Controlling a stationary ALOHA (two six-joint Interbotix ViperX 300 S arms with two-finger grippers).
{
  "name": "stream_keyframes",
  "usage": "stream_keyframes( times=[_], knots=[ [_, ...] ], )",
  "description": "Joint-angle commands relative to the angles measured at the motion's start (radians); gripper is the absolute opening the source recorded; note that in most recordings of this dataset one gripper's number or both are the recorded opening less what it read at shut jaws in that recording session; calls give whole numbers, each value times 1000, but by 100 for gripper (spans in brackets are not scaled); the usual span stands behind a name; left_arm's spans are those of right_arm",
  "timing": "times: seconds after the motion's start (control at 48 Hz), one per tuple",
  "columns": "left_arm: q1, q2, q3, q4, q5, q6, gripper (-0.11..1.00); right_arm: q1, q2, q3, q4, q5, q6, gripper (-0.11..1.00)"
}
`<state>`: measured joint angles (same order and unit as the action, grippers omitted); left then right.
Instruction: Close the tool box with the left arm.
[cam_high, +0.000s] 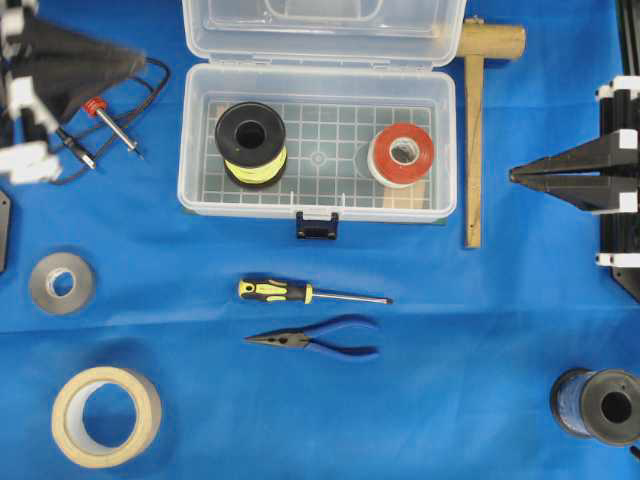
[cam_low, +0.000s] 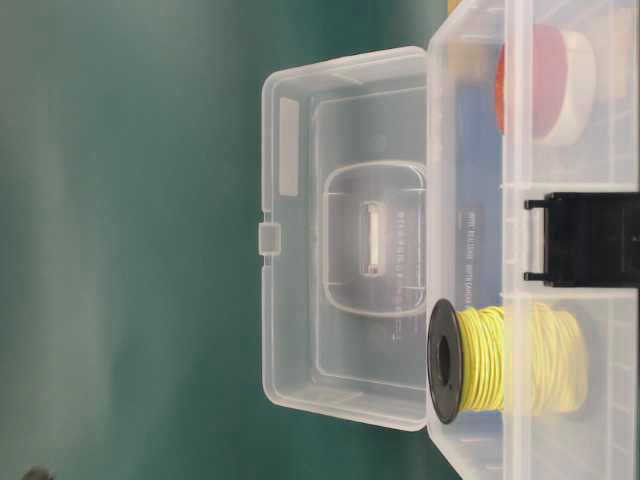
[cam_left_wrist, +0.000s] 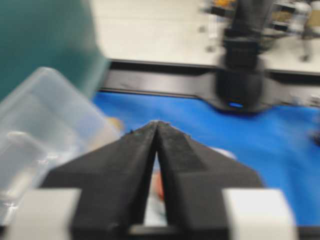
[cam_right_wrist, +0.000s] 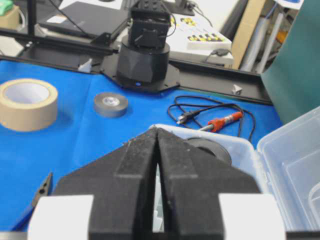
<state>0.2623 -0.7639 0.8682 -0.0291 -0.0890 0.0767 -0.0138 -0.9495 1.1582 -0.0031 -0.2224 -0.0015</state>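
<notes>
The clear tool box (cam_high: 194, 150) stands open at the table's back centre, with its lid (cam_high: 320, 28) tipped back and its black latch (cam_high: 317, 224) at the front. It holds a yellow wire spool (cam_high: 251, 143) and a red and white roll (cam_high: 400, 154). My left gripper (cam_high: 140, 62) is shut and empty, blurred, to the left of the lid and apart from it. The lid shows blurred in the left wrist view (cam_left_wrist: 45, 115), left of the gripper (cam_left_wrist: 157, 122). My right gripper (cam_high: 513, 175) is shut and empty, right of the box. In the right wrist view the gripper (cam_right_wrist: 157, 130) points at the box rim (cam_right_wrist: 240, 145).
A soldering iron (cam_high: 112, 124) with its cable lies below the left gripper. A wooden mallet (cam_high: 473, 130) lies right of the box. A screwdriver (cam_high: 310, 293) and pliers (cam_high: 315, 340) lie in front. Grey tape (cam_high: 61, 283), masking tape (cam_high: 106, 416) and a blue spool (cam_high: 598, 405) sit near the corners.
</notes>
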Motion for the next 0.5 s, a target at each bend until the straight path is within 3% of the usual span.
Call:
stream_keyframes(
  times=[0.0, 0.188, 0.25, 0.313, 0.479],
  knots=[
    [60, 49, -61, -2, -3, 3, 21, -2, 9, -26, 2, 0, -2, 0],
    [187, 189, -141, -2, 3, 11, 75, -2, 15, -25, 0, 5, 0, 0],
    [221, 239, -172, -2, 17, 29, 87, -2, 18, -25, 0, 8, 0, 0],
    [249, 290, -210, -2, 41, 54, 92, -2, 20, -25, 2, 11, 0, 0],
    [308, 436, -345, -2, 149, 121, 91, -2, 25, -21, 0, 14, 0, 0]
  ],
)
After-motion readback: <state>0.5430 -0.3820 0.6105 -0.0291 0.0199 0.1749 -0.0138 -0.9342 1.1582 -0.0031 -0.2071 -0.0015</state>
